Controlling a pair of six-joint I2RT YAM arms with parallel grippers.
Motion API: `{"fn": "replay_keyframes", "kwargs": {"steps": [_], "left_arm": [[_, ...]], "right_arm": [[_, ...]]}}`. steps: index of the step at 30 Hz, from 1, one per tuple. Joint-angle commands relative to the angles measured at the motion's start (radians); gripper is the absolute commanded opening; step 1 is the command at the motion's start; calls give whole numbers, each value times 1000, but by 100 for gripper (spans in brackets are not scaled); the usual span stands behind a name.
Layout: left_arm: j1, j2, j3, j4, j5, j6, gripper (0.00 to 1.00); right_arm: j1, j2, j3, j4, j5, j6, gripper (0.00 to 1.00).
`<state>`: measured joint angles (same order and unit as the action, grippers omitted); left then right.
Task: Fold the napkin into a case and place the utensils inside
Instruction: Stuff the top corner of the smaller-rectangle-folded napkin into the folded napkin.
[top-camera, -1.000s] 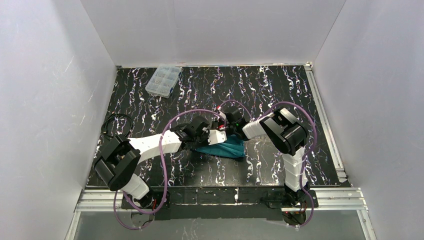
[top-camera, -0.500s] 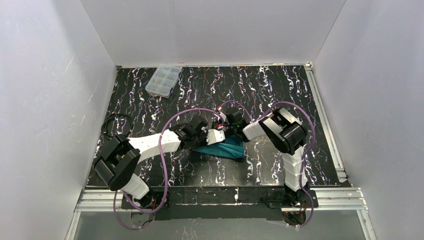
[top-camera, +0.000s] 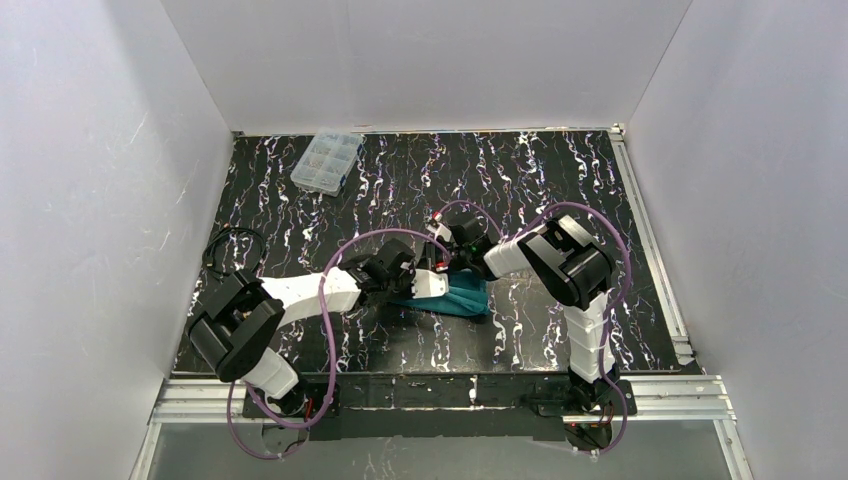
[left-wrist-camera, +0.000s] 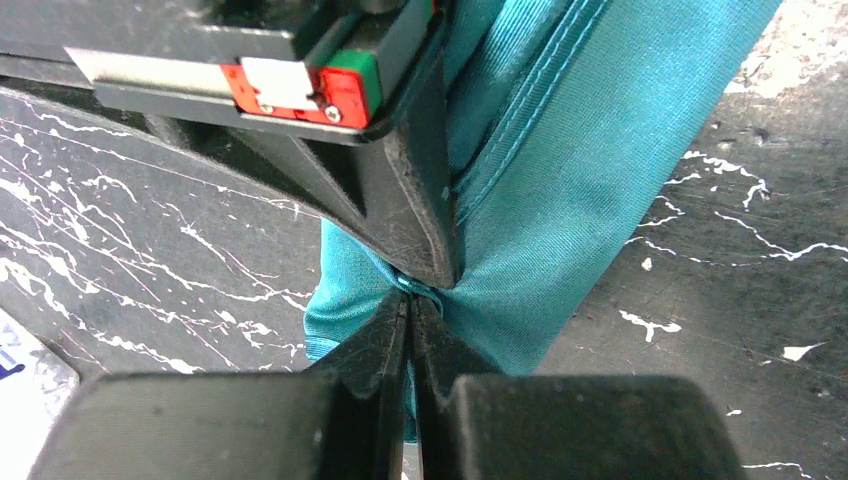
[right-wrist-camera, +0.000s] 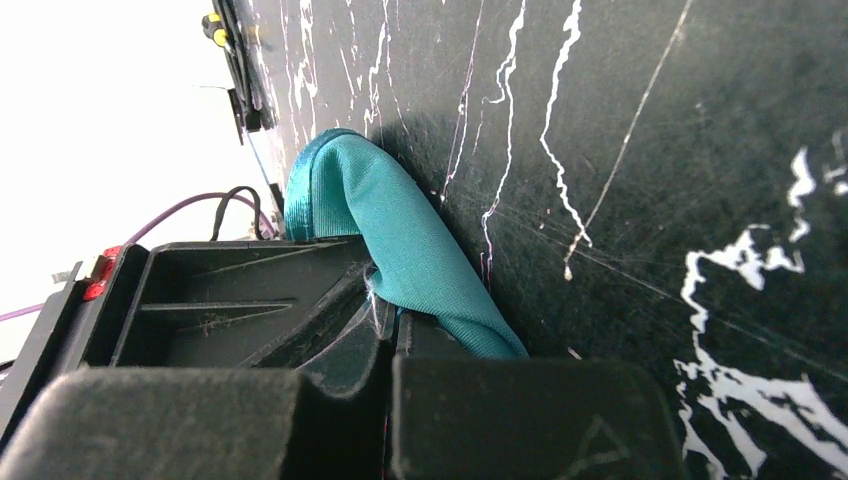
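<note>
At the middle of the black, white-veined table (top-camera: 560, 190), seen from above, the left gripper (top-camera: 443, 285) and the right gripper (top-camera: 452, 268) meet tip to tip over a bunched teal-green cloth napkin (top-camera: 468, 297), which lies on the table just beyond the left wrist; a clear plastic compartment box (top-camera: 327, 160) sits well apart near the far left corner, and looping purple cables (top-camera: 322, 300) trail along both arms; from that height neither pair of jaws can be read, and the arms cover much of the cloth; the left wrist view fills that gap: the left gripper's black fingers (left-wrist-camera: 385, 345) are pressed together on a pinch of the napkin at its lighter stitched hem, and the right gripper's finger tip touches the same fold from above, a red and green tag showing on its body; the right wrist view shows the cloth arching up and running down into the right gripper's closed fingers, so it too pinches the napkin; how the cloth is folded is hard to make out, since each wrist view cuts it off at the frame edge and the gripper bodies hide the rest.
</note>
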<state>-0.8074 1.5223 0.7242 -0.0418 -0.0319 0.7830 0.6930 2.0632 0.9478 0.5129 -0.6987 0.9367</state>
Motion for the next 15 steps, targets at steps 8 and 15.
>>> {"fn": "replay_keyframes", "kwargs": {"steps": [8,15], "left_arm": [[-7,-42,66,-96,28,-92,0],[-7,-53,15,-96,128,-35,0]], "right_arm": [[3,33,15,-127,36,-53,1],[2,49,33,-122,25,-55,1]]}}
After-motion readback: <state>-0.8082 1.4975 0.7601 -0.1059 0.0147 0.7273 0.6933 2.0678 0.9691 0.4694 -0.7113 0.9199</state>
